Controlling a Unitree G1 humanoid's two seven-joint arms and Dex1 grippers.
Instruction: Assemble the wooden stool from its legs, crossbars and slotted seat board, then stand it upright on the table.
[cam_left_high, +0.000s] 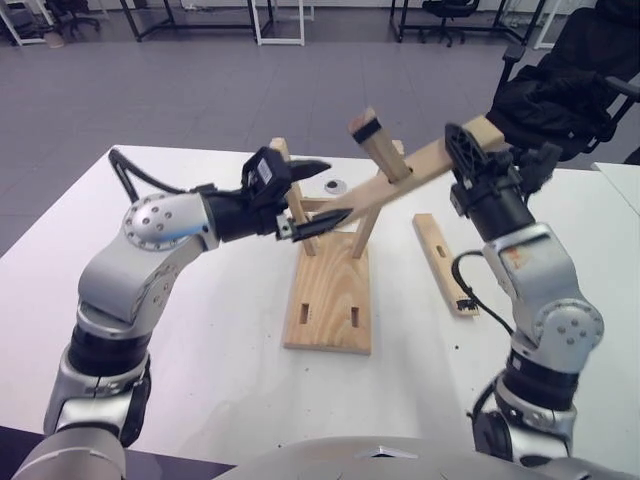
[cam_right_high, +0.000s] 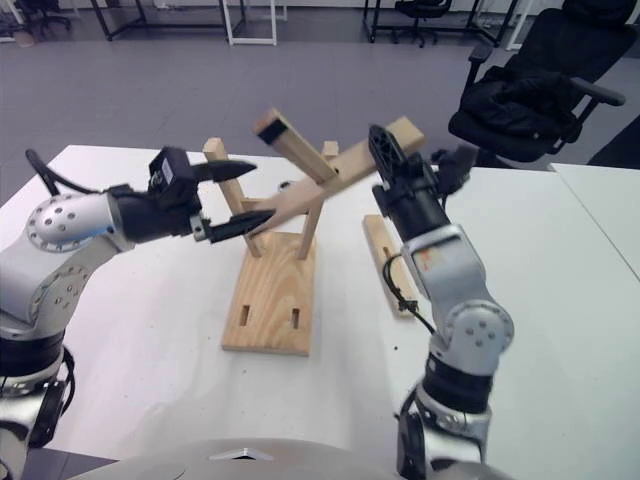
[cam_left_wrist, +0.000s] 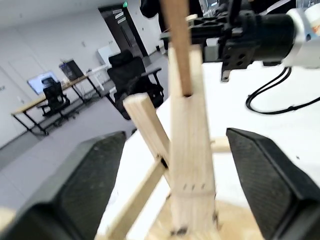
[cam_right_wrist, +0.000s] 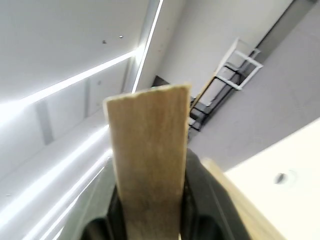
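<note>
At the middle of the table (cam_left_high: 200, 380) the seat board (cam_left_high: 325, 310) lies flat, one short end toward the near edge, with two small slots showing in its near half. On its far end stand two legs: one (cam_left_high: 281, 150) rises from the left side of the board and leans a little toward the table's left edge, the other (cam_left_high: 366, 232) rises from the right side and leans the other way. Above them a long wooden bar (cam_left_high: 420, 165) hangs in the air, tilted, its low end just over the board's far end between the two legs and its high end up toward the far right corner. A shorter piece (cam_left_high: 378, 145) with a dark tip sticks up out of the bar partway along.

The right gripper (cam_left_high: 468, 148) is clamped on the bar near its high end; in the right wrist view the bar's cut end (cam_right_wrist: 150, 165) sits tight between the dark fingers. The left gripper (cam_left_high: 322, 195) is level with the standing legs from the left side, fingers (cam_left_wrist: 90, 185) spread wide apart, with the bar's low end in the gap; contact cannot be told.

Just right of the board another flat wooden piece (cam_left_high: 443, 262) lies loose on the table. A small dark round thing (cam_left_high: 332, 186) sits near the far edge behind the legs. Beyond the far right corner stands a black office chair (cam_left_high: 570, 80).
</note>
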